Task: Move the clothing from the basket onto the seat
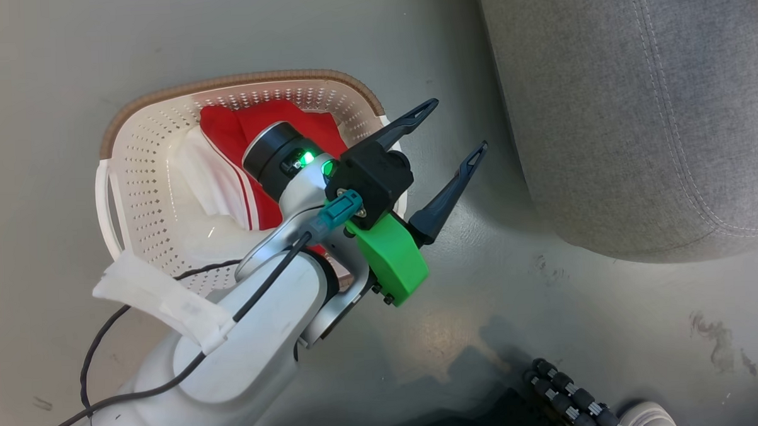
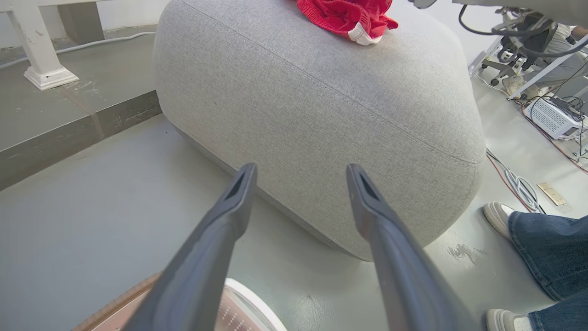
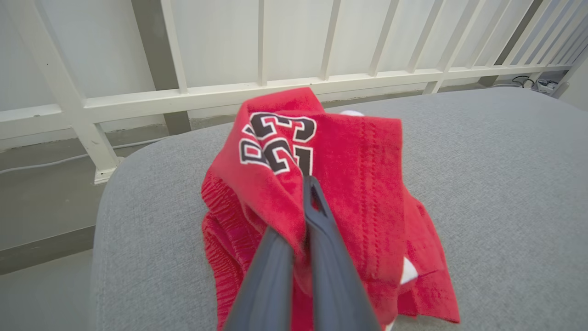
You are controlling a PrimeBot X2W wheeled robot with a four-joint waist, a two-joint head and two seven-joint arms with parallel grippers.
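We see our left gripper (image 1: 458,124) beside the basket (image 1: 139,183) rim, jaws spread wide, holding nothing | our right gripper (image 3: 308,195) has its jaws clamped on the red jersey (image 3: 349,151), lettered in black, which rests bunched on the seat (image 3: 482,184) | the red shorts (image 1: 225,133) lie inside the basket, which stands on the floor (image 1: 547,327) near the seat.

White railing (image 3: 229,94); jeans leg (image 2: 546,248); perhaps cables (image 2: 517,183)

The basket (image 1: 145,183) is perforated matt plastic, the seat (image 1: 602,104) coarse woven cloth, the jersey (image 3: 358,184) soft ribbed fabric, and the floor (image 1: 547,333) smooth and faintly glossy.
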